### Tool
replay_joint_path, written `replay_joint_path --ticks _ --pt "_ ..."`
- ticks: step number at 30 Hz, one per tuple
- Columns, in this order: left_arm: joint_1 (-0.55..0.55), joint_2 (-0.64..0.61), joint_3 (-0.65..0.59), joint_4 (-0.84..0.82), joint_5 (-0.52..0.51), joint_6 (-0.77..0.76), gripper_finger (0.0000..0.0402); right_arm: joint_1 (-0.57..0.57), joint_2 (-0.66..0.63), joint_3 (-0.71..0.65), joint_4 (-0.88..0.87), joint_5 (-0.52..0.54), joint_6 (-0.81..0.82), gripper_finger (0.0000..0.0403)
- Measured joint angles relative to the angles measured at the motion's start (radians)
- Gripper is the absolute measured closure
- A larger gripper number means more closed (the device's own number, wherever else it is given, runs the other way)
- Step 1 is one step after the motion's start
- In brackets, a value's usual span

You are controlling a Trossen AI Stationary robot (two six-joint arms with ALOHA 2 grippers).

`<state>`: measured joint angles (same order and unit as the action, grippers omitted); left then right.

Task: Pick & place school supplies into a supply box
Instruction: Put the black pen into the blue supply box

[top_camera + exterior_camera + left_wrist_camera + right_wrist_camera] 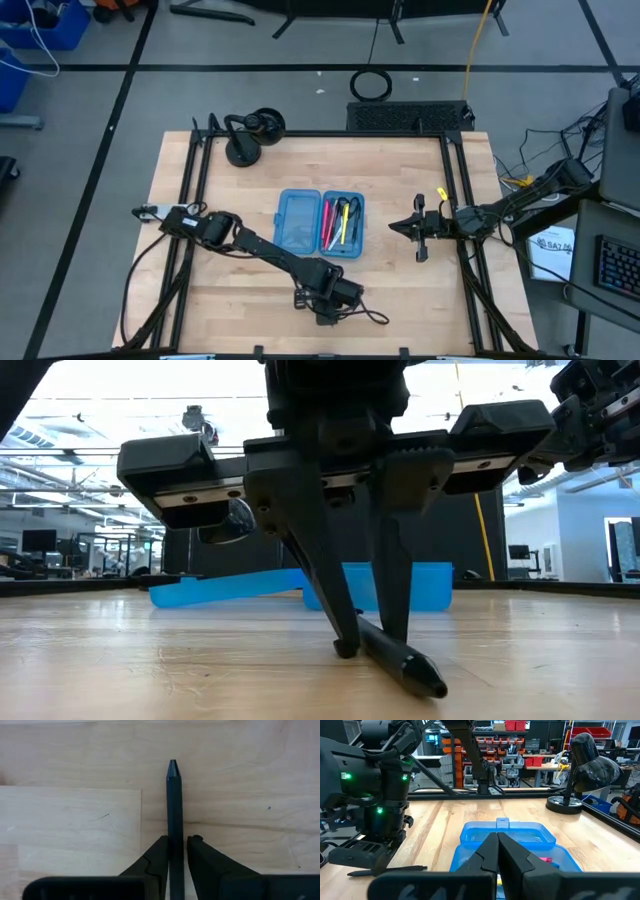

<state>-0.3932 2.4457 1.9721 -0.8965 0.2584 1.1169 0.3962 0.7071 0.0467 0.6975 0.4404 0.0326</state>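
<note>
The black pen (174,815) lies flat on the wooden table (400,290), in the lower middle of the high view, just below the supply box (320,222). The left gripper (178,851) stands over it with its fingers (392,575) reaching down to the tabletop and still part open around the pen; the pen's capped tip pokes out past the fingertips in the left wrist view, and in the low view it points toward the lower right of the frame.

The supply box sits open at the centre of the high view, its two blue halves side by side. The right half holds pink, black and yellow pens and pencils (340,222); the left half shows only bare blue plastic.

The right gripper (421,236) hovers to the right of the box, its fingers pressed together and holding nothing. A black desk lamp (250,135) stands in the table's upper left.
</note>
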Motion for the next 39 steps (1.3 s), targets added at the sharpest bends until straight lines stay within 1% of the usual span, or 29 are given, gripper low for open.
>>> replay_joint_path --ticks 4,8,11,16,21,23,27,29,32,36,39 --pt "0.007 -0.007 -0.049 0.047 0.005 -0.003 0.0336 0.0 0.0 0.0 0.0 0.0 0.0 0.0403" --pt "0.008 -0.008 -0.051 0.05 0.003 0.0 0.0379 0.0 0.0 0.0 0.0 0.0 -0.011 0.0403" --pt "0.008 -0.008 -0.047 0.057 0.0 0.002 0.038 0.0 0.0 0.0 0.001 0.0 -0.017 0.0403" --pt "0.004 0.0 0.013 -0.042 -0.054 0.04 0.0379 0.0 0.0 0.0 0.001 0.0 -0.018 0.0403" --pt "0.008 0.009 0.124 -0.183 -0.104 0.064 0.0379 0.0 0.0 0.0 0.001 0.0 -0.019 0.0403" --pt "0.009 0.014 0.155 -0.223 -0.147 0.104 0.0379 0.0 0.0 0.0 0.001 0.0 -0.019 0.0403" --pt "0.003 0.013 0.21 -0.294 -0.3 0.169 0.0382 0.0 0.0 0.0 0.0 0.0 -0.018 0.0403" --pt "0.003 0.01 0.223 -0.325 -0.359 0.193 0.0382 0.0 0.0 0.0 0.001 0.0 -0.017 0.0403" --pt "0.004 0.011 0.238 -0.358 -0.413 0.229 0.0382 0.0 0.0 0.0 0.001 0.0 -0.015 0.0403" --pt "0.01 -0.034 0.243 -0.357 -0.505 0.276 0.0382 0.0 0.0 0.0 0.0 0.0 -0.014 0.0403" --pt "0.024 -0.056 0.244 -0.352 -0.531 0.277 0.0382 0.0 0.0 0.0 0.0 0.0 -0.014 0.0403"
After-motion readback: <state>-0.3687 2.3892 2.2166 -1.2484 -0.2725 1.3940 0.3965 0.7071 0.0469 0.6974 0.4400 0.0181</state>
